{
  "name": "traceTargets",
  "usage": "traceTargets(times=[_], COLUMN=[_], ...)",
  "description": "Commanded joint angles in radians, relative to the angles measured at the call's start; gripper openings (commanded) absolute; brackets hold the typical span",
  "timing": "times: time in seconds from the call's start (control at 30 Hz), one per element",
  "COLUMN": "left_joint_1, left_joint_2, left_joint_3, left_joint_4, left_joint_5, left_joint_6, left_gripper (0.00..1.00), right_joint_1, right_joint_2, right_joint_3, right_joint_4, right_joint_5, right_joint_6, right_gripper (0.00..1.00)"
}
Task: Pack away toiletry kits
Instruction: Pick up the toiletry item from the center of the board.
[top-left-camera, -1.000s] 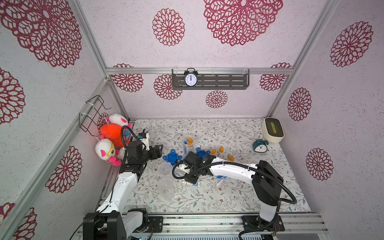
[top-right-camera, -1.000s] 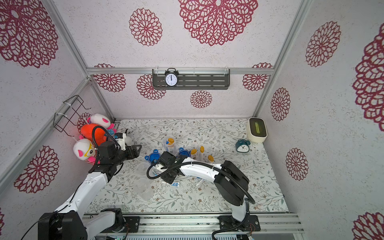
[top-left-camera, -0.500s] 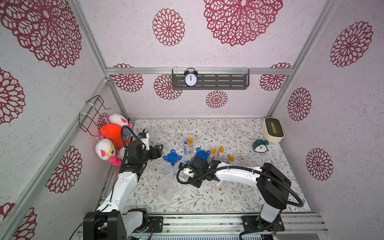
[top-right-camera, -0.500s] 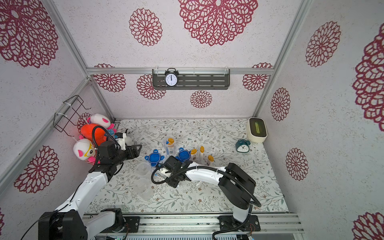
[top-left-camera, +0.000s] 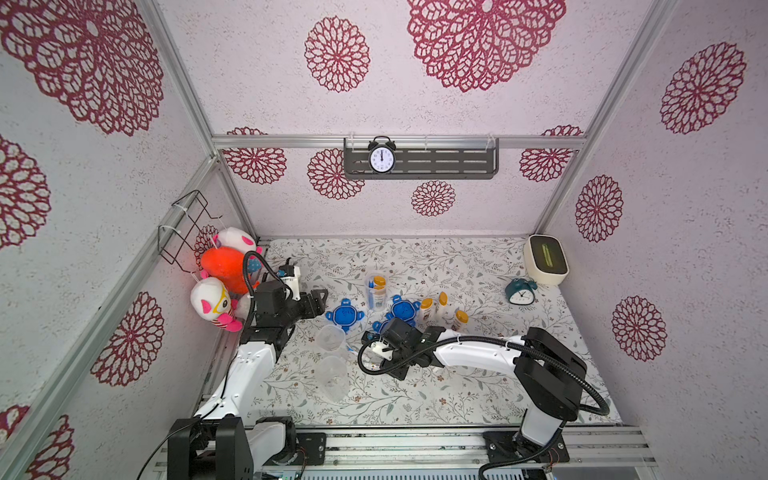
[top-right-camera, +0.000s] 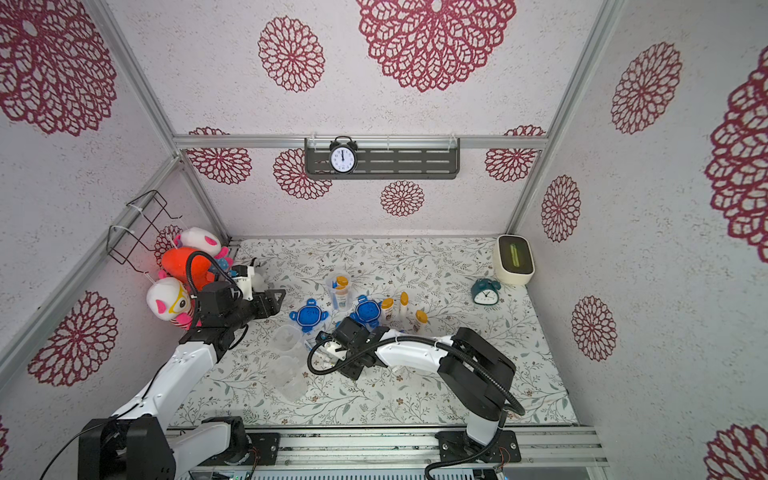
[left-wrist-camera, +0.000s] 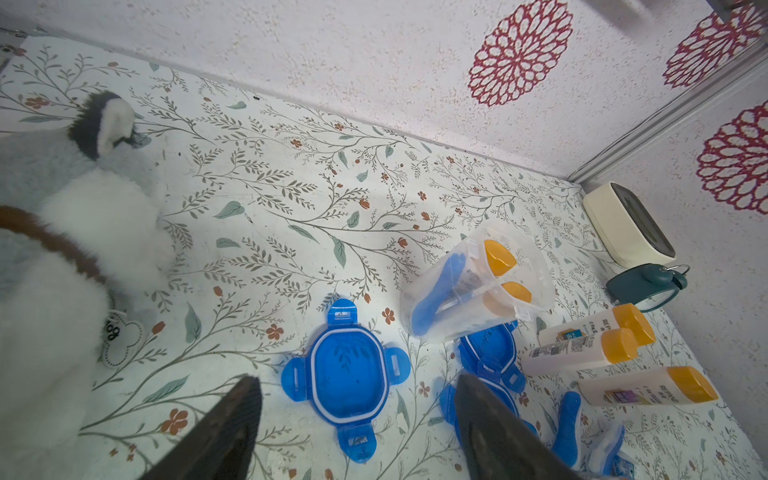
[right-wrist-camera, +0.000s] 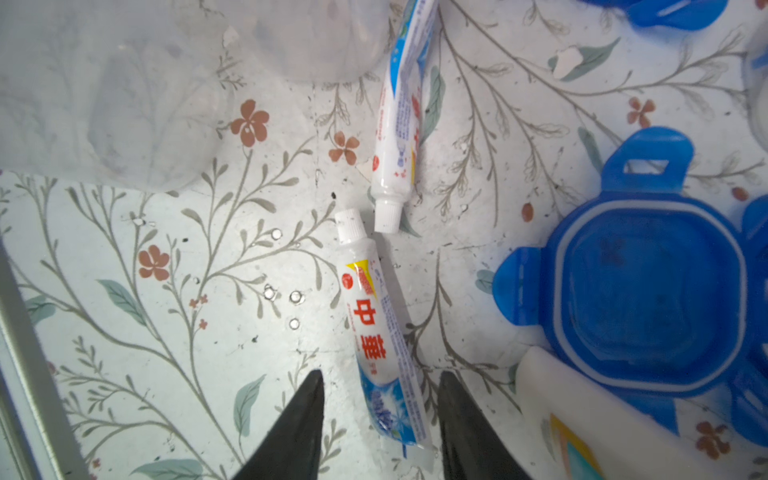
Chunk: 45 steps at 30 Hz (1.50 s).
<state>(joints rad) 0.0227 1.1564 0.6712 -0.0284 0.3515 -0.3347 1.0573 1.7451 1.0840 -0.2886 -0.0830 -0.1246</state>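
My right gripper (right-wrist-camera: 380, 374) is open and low over the table, with a small white toothpaste tube (right-wrist-camera: 374, 324) lying loose between its fingers. A second tube (right-wrist-camera: 399, 108) lies just beyond it. My left gripper (left-wrist-camera: 357, 378) is open above a blue four-tab lid (top-left-camera: 344, 314) and holds nothing. A clear cup (top-left-camera: 376, 291) stands upright with orange-capped bottles and a blue toothbrush inside. Two empty clear cups (top-left-camera: 330, 338) (top-left-camera: 332, 376) sit near the front. Another lid (top-left-camera: 403, 309) and three loose bottles (top-left-camera: 442, 301) lie at centre.
A teal alarm clock (top-left-camera: 519, 293) and a cream box (top-left-camera: 545, 259) sit at the back right. Plush toys (top-left-camera: 224, 270) hang beside a wire basket (top-left-camera: 187, 226) on the left wall. A shelf (top-left-camera: 419, 160) with a black clock is on the back wall.
My right wrist has shifted slightly toward the front of the table, over the toothpaste tubes. The left arm has stayed where it was.
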Motion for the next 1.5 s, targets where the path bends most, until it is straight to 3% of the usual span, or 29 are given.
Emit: traceTargets(times=[0.0, 0.67, 1.13, 1.47], left_joint_1=[0.008, 0.008, 0.008, 0.008], left_joint_2=[0.008, 0.035, 0.035, 0.026], left_joint_3=[0.002, 0.018, 0.024, 0.030], left_joint_4=[0.036, 0.036, 0.029, 0.021], left_joint_5=[0.008, 0.005, -0.002, -0.023], left_joint_6=[-0.014, -0.017, -0.016, -0.010], left_gripper=[0.77, 0.77, 0.77, 0.77], right_joint_1=[0.002, -0.023, -0.029, -0.029], right_joint_2=[-0.013, 0.011, 0.036, -0.041], right_joint_3=[-0.002, -0.068, -0.094, -0.125], right_joint_4=[0.026, 0.109, 0.126, 0.134], right_joint_5=[-0.003, -0.039, -0.041, -0.061], right_joint_6=[-0.025, -0.026, -0.037, -0.044], right_gripper=[0.43, 0.42, 0.36, 0.20])
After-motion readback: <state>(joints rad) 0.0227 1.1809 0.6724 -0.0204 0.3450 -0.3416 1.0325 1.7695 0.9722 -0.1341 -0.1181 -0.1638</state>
